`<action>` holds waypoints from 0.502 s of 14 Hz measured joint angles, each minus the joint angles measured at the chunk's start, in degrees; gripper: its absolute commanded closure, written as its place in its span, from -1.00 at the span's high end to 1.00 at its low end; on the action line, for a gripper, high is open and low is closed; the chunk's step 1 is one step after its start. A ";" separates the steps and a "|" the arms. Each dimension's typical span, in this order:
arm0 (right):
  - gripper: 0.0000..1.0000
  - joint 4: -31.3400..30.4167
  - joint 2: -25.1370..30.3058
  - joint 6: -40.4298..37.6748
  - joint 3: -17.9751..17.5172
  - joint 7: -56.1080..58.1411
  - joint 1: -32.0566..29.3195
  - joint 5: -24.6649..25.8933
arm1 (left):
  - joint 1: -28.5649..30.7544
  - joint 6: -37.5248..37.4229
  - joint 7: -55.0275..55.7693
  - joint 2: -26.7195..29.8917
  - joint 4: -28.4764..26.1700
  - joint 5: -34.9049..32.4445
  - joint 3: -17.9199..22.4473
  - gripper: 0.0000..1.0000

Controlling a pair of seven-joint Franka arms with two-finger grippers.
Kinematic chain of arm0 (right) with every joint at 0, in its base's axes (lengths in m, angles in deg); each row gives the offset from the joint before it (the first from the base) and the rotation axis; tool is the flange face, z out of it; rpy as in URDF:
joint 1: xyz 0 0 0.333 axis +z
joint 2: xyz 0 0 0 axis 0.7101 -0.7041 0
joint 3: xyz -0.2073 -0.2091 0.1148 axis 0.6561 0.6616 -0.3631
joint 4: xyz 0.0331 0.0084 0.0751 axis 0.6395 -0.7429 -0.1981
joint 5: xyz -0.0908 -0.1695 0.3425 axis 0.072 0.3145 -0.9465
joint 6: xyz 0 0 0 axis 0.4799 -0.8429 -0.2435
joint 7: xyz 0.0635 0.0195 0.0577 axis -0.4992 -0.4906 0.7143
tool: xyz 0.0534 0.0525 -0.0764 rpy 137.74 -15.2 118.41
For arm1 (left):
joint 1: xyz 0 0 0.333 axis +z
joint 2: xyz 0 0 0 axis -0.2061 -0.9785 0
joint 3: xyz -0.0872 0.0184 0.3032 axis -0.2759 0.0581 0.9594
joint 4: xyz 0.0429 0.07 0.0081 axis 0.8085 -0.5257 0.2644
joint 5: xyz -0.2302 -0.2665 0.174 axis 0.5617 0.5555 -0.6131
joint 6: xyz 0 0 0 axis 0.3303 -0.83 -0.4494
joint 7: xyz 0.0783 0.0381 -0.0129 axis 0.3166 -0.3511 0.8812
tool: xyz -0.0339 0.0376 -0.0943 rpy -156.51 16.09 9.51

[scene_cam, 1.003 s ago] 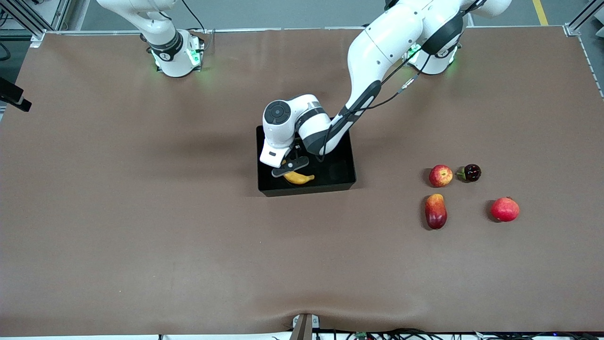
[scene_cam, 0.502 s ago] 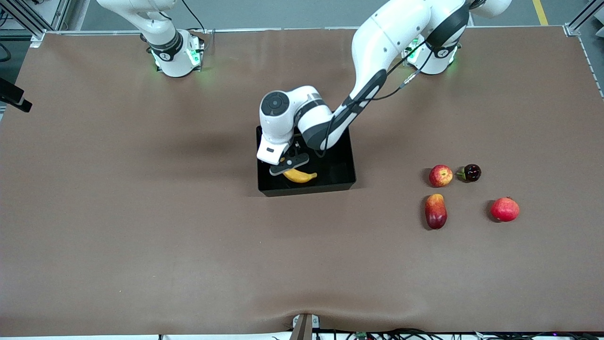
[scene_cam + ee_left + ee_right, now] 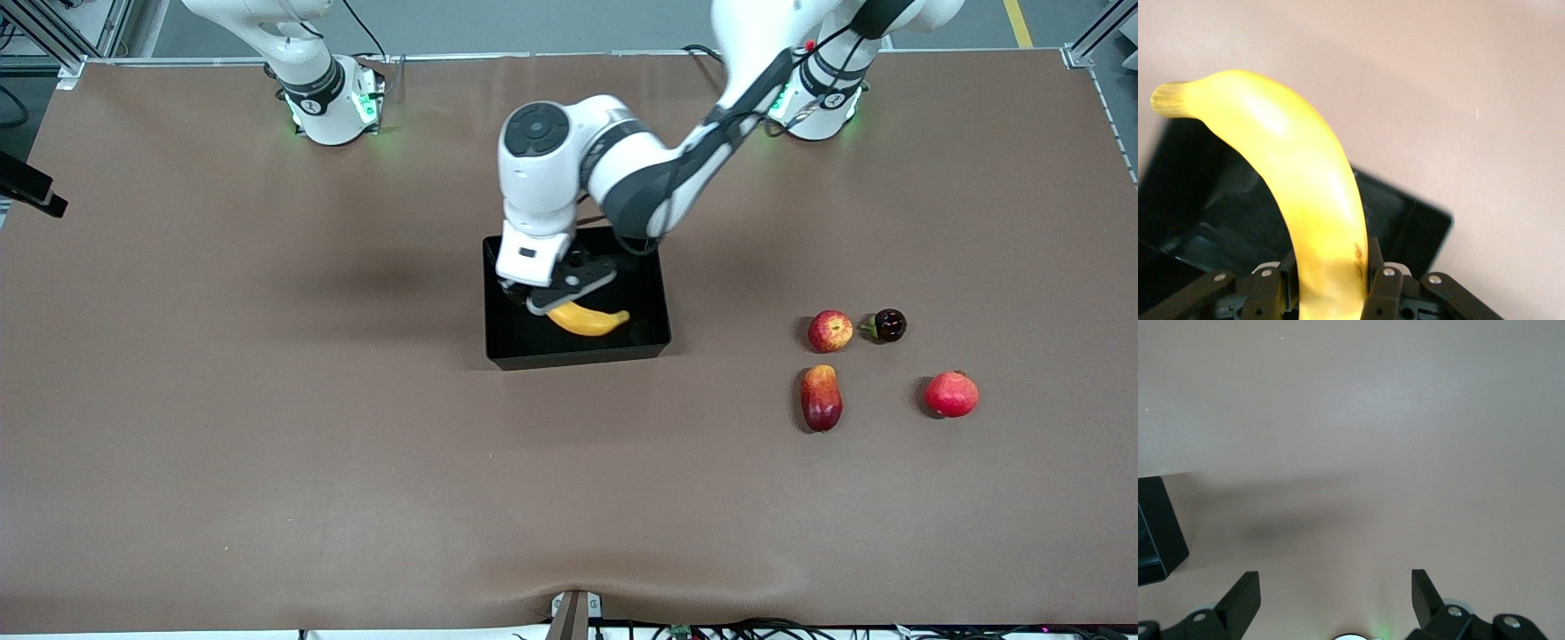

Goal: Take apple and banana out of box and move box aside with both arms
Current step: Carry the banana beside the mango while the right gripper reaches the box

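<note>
One fruit left the box (image 3: 507, 351): the banana (image 3: 591, 320), clamped in the left gripper (image 3: 553, 298) near one end and hanging over the box interior. Its long axis ran roughly level, pointing toward the left arm's end of the table, stem tip (image 3: 1170, 100) outermost. The apple (image 3: 830, 331) already sat on the table there, beside the mango (image 3: 821, 397). The right gripper (image 3: 1335, 597) waited, fingers spread and empty, above bare table.

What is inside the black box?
The banana hangs over the box, pinched by the left gripper. The arm covers part of the floor. No apple shows inside.
</note>
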 measured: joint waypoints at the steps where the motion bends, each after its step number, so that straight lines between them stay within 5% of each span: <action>1: 1.00 -0.02 -0.75 0.06 -0.02 0.00 0.01 0.00 | 2.37 -1.29 -0.11 1.38 0.00 0.12 0.02 -1.00; 7: 1.00 -0.49 -4.70 -0.11 -0.35 0.09 1.01 0.00 | 20.84 -5.91 -20.02 3.13 -0.74 4.65 0.25 -1.00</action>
